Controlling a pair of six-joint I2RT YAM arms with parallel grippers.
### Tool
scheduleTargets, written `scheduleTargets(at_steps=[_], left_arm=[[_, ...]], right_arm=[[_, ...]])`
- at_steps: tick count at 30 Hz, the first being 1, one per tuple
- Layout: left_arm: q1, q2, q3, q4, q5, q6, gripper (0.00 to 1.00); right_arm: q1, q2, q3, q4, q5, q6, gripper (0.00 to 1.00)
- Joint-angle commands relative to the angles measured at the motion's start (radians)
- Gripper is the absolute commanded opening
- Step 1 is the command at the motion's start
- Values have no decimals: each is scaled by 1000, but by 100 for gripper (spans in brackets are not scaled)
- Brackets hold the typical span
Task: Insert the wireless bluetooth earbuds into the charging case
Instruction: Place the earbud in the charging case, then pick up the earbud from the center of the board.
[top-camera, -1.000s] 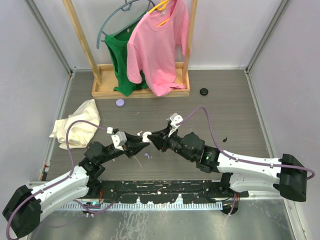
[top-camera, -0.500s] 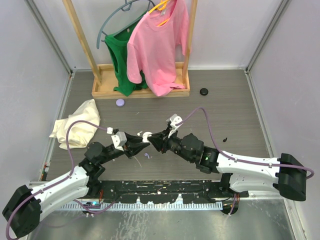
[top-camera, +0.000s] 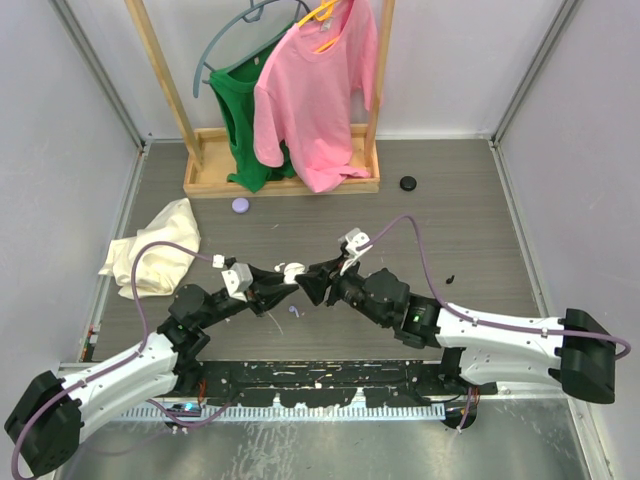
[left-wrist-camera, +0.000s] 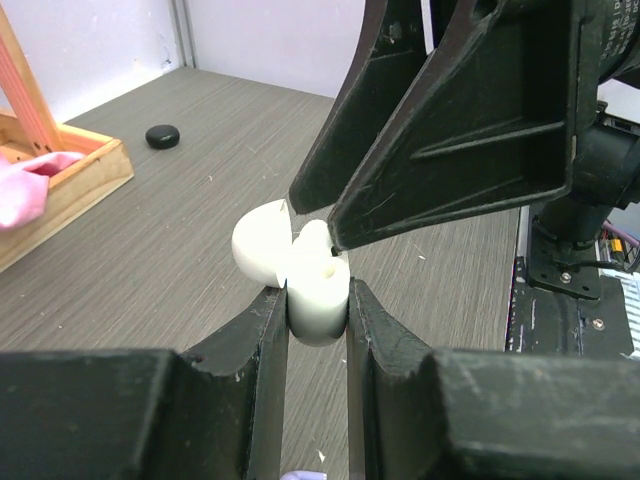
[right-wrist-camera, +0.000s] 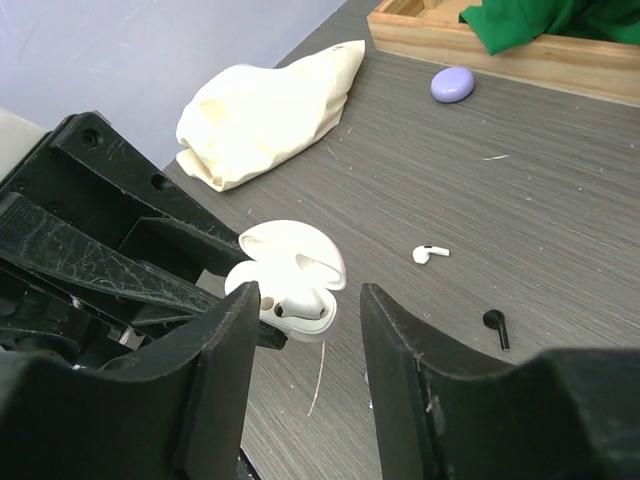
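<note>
left pincer (left-wrist-camera: 317, 300) grasping open charging case (right-wrist-camera: 292, 262); right pincer (right-wrist-camera: 306, 305) released, tips close to it

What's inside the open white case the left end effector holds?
The open white clamshell charging case shows one dark empty-looking well and a white rounded shape beside it, possibly a seated earbud; too small to tell. The left end effector covers its lower body.

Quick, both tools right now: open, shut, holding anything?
Left tool: closed on the white charging case, lid open.
Right tool: open, holding nothing.
</note>
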Motion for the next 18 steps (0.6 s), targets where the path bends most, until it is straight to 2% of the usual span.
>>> scheduleTargets(at_steps=[1, 11, 14, 18], left_arm=[[0, -15, 5, 63, -22, -5, 0], [-1, -20, 14, 14, -100, -3, 0], [0, -33, 14, -10, -156, -4, 0], [2, -60, 14, -61, -257, -7, 0]], right_arm=[[5, -60, 16, 13, 52, 9, 53], [3, -95, 78, -136, 152, -29, 62], [-9, -90, 84, -168, 201, -41, 68], [-102, -68, 90, -206, 126, -34, 68]])
